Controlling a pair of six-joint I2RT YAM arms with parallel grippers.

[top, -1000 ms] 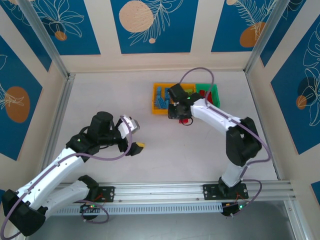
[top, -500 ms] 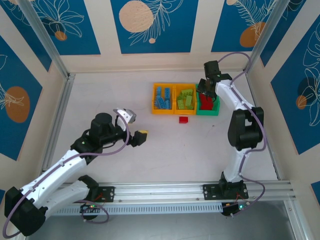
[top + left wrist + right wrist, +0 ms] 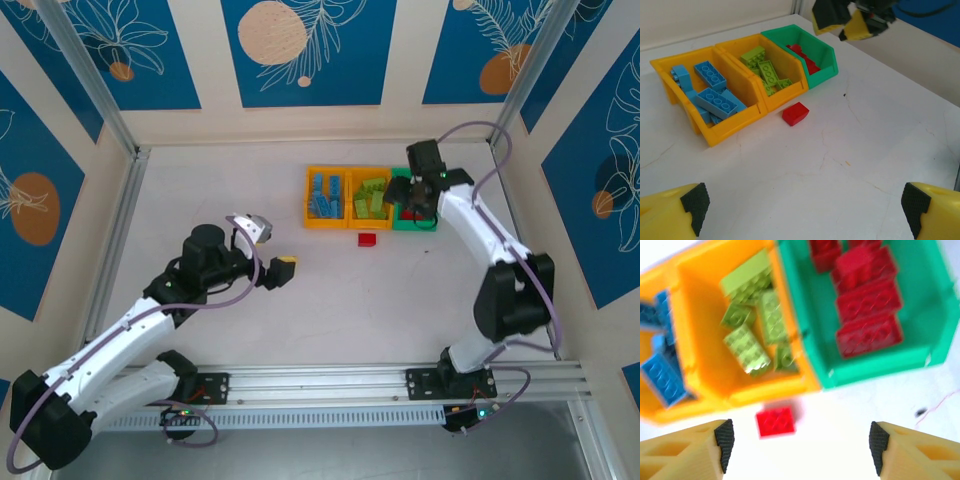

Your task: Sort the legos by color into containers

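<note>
- You see one red lego (image 3: 367, 239) loose on the tabletop (image 3: 400, 300), just before the containers (image 3: 322, 226) near the far edge; the rest lie sorted inside.
- Your right tool (image 3: 800, 445) hovers open and empty above the green bin (image 3: 875, 371).
- Your left tool (image 3: 805, 210) stands open mid-tabletop.

Lab robot cell, patterned wall panels (image 3: 300, 50), aluminium rail (image 3: 330, 382)

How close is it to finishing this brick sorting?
Nearly done: blue bricks lie in the left orange bin, green bricks in the middle orange bin, red bricks in the green bin. Nothing is in hand: the right tool hovers open by the green bin, the left tool is open too. Left: one stray red brick on the table.
</note>
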